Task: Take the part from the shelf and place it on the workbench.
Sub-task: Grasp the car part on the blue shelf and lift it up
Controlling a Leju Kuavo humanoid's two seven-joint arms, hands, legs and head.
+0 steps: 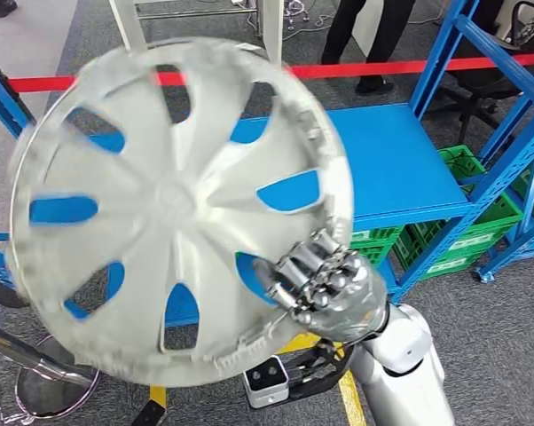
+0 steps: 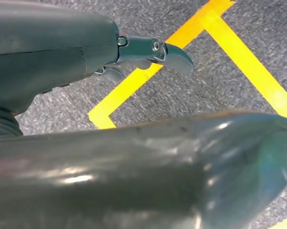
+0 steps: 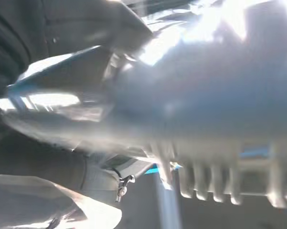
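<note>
The part is a large silver hubcap [image 1: 170, 209] with spoke cut-outs, lifted in front of the blue shelf [image 1: 398, 160] and blurred by motion. My right hand [image 1: 321, 284] grips its lower right rim, fingers curled over the front face. Close up in the right wrist view, the hubcap's underside [image 3: 207, 95] with its row of clips is blurred. A chrome post stands low at the left, under the hubcap. In the left wrist view my left hand [image 2: 98, 57] hangs over grey carpet, holding nothing, one dark finger stretched out.
The blue shelf's board lies behind the hubcap, with blue uprights [image 1: 512, 151] at the right. Green crates [image 1: 465, 231] sit under it. A red barrier tape [image 1: 418, 67] runs across the back, a person's legs [image 1: 378, 35] beyond it. Yellow tape [image 2: 242, 52] marks the carpet.
</note>
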